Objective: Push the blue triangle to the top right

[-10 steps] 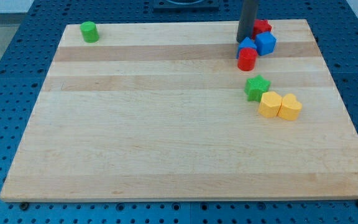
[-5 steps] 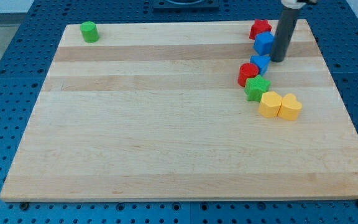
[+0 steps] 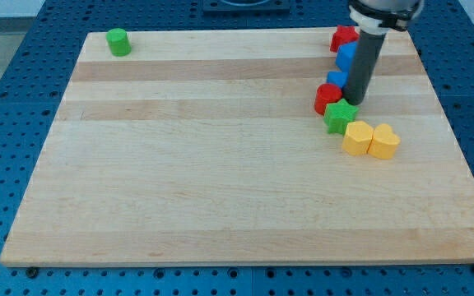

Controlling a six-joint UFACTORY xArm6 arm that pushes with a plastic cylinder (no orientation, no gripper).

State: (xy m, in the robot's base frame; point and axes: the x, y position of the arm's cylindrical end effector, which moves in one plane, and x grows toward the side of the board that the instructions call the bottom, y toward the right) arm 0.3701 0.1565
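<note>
Now | my tip (image 3: 355, 102) right of blue triangle (image 3: 336, 79), upper right | end effector: bare rod, grips nothing | poorly placed for pushing up-right

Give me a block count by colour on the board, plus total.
Red: 2, top block and cylinder
Blue: 2, cube and triangle, both partly behind the rod
Green: 2, cylinder and star
Yellow: 2, and
Total: 8
My tip sits beside the blue triangle.
</note>
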